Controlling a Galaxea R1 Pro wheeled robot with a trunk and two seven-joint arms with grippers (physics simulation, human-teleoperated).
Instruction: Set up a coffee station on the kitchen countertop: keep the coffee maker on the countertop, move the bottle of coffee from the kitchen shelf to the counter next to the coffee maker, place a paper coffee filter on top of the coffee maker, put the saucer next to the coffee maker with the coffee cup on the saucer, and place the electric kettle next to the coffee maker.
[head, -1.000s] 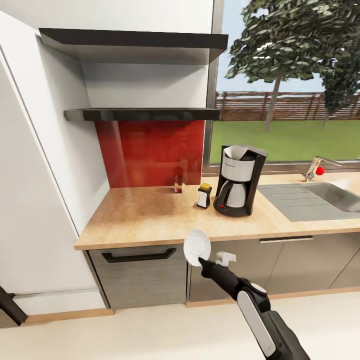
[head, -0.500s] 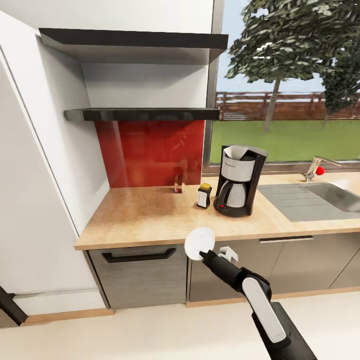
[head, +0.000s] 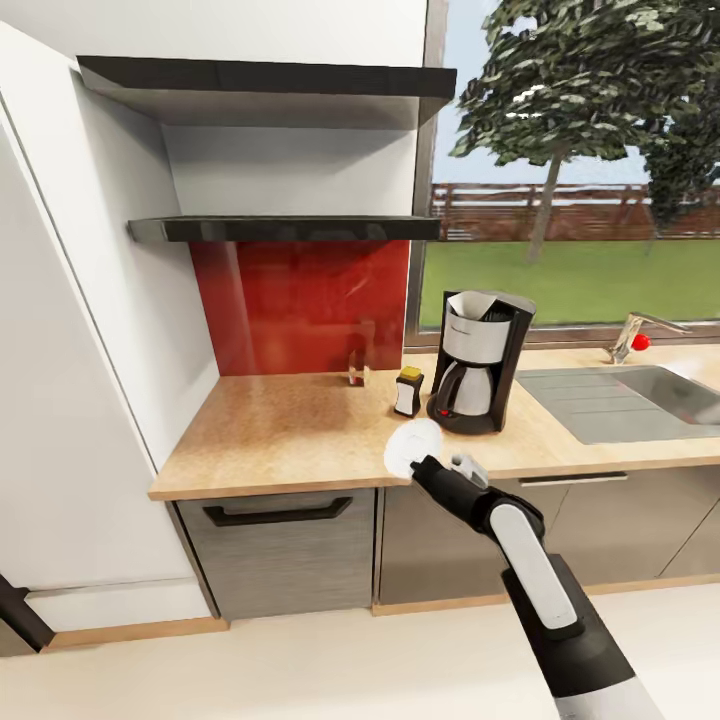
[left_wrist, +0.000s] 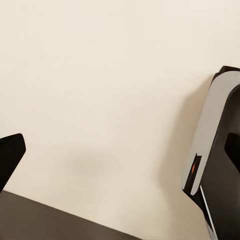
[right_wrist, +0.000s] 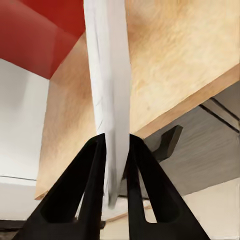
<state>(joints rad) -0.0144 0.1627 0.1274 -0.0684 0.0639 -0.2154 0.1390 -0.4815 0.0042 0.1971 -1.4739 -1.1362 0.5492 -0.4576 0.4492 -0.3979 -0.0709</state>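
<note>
One saucer (head: 413, 446) sat clamped edge-on in the right gripper (right_wrist: 116, 150), above the bench (head: 290, 430) edge, at seven o'clock from one coffee maker (head: 477, 362) and one bottle of coffee (head: 407, 391).

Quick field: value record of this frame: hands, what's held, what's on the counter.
right hand: shut on the saucer, held on edge over the counter's front edge
left hand: open, empty
coffee maker: on counter, filter on top
coffee jar: on counter, just left of the coffee maker
sink: right of the coffee maker
</note>
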